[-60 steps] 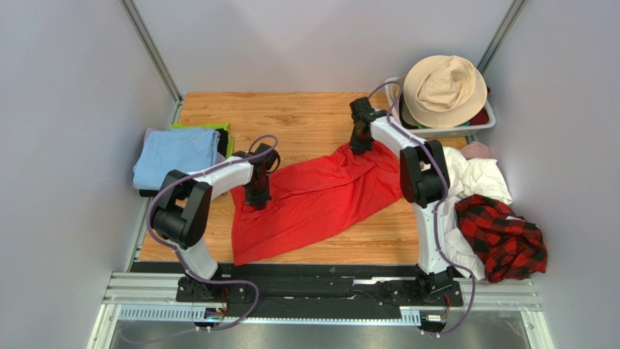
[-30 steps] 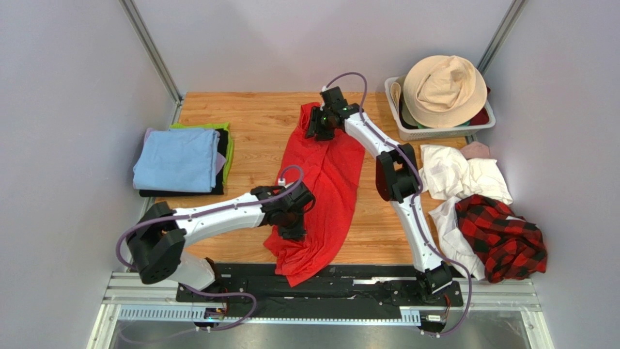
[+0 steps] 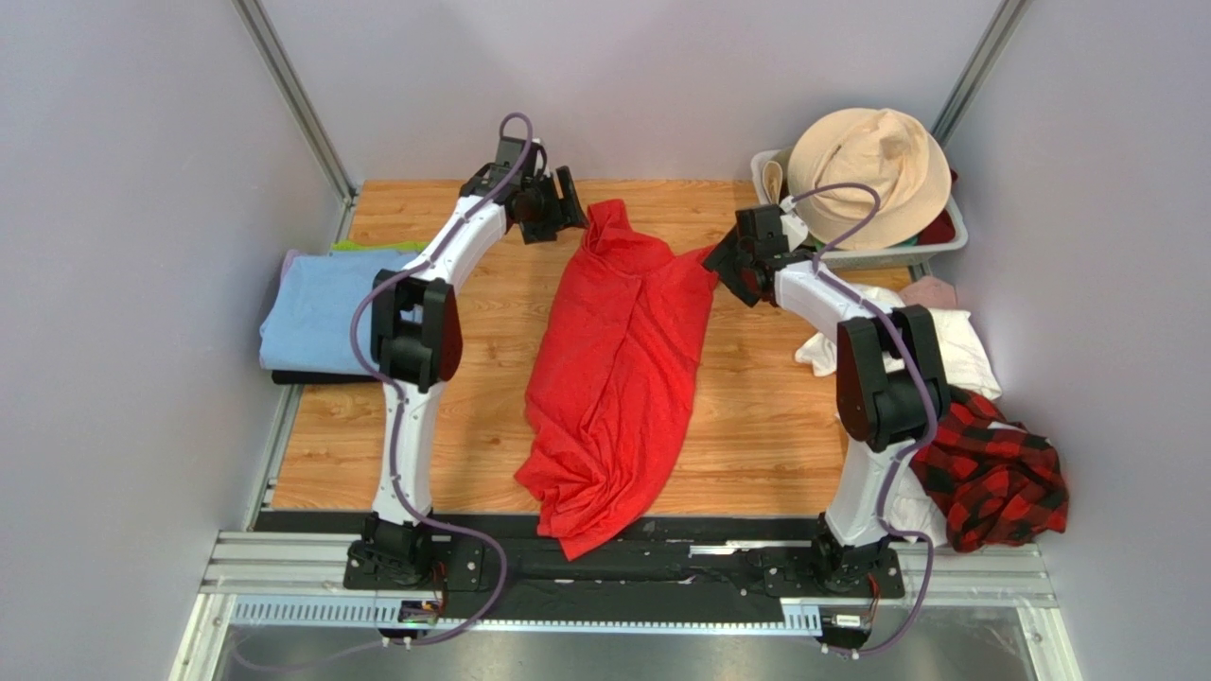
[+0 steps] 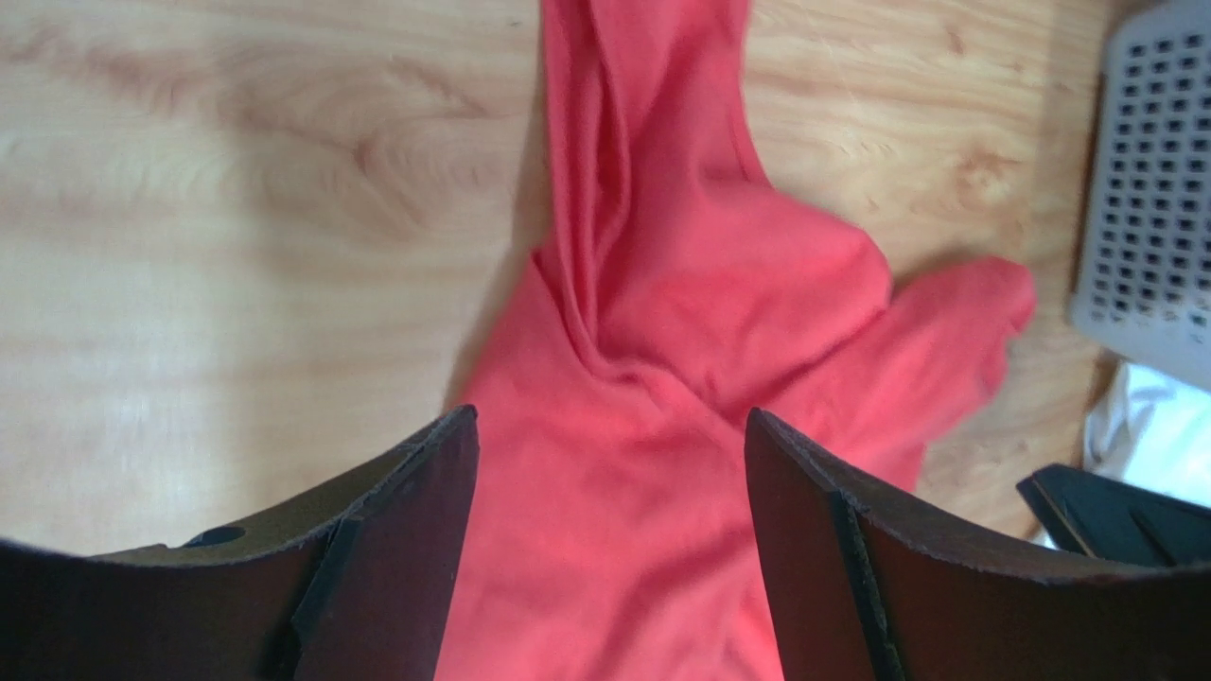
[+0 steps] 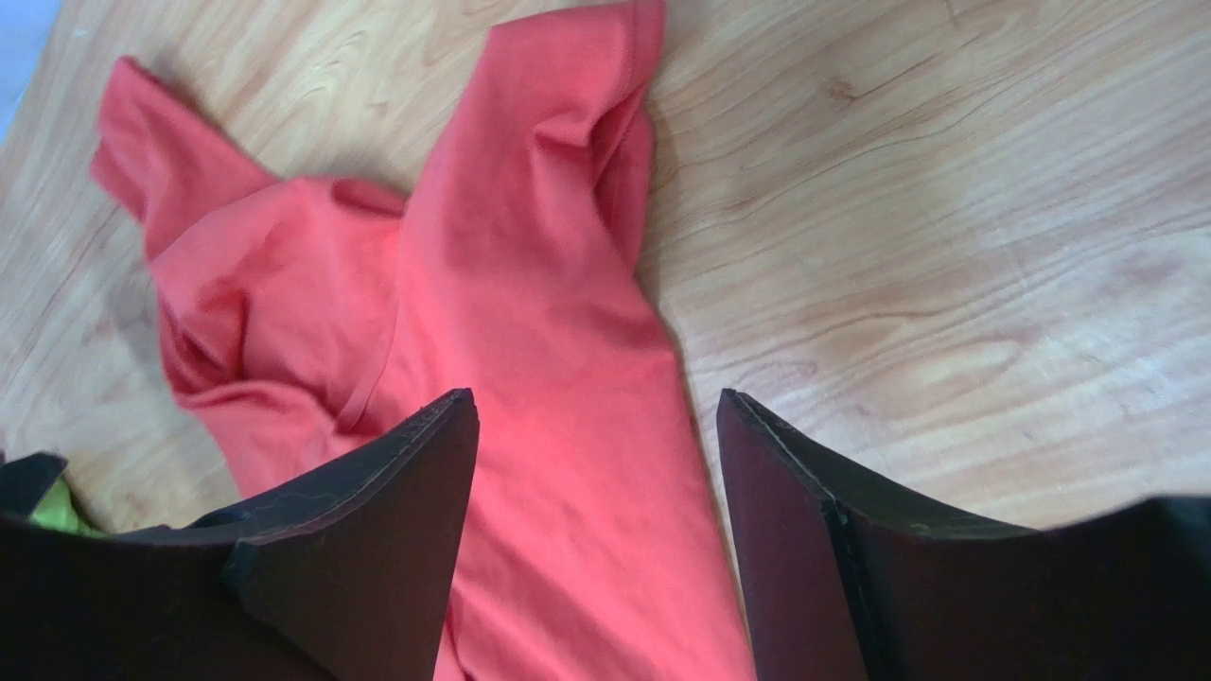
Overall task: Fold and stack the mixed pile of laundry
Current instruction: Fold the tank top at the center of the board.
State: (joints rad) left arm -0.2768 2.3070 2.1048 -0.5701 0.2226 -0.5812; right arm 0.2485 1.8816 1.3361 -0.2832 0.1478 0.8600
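Mid-frame in the top view, red T-shirt [image 3: 619, 369] lies bunched in a long strip on the bench [image 3: 768, 412]. It runs from the upper centre down to the lower edge, and its bottom end laps onto the black rail there. Collar end and one sleeve sit at the top.

Left claw [image 3: 564, 196] is upper left of the shirt's top end, just beside it. Jaws are spread, released, gripping nothing. Left wrist view shows the shirt flat on the wood under the gap between the fingers [image 4: 405, 539].

Right claw [image 3: 719, 264] is upper right, at the shirt's right sleeve. It is also released, with nothing between the jaws; whether it touches the cloth is unclear.

Rest of the pile is at right of frame: white cloths [image 3: 924, 348], plaid shirt [image 3: 995, 475] below them, pink piece [image 3: 931, 291] above. Basket [image 3: 853, 258] with hat [image 3: 867, 170] is at upper right. Blue cloth [image 3: 327, 312] is at left, folded.
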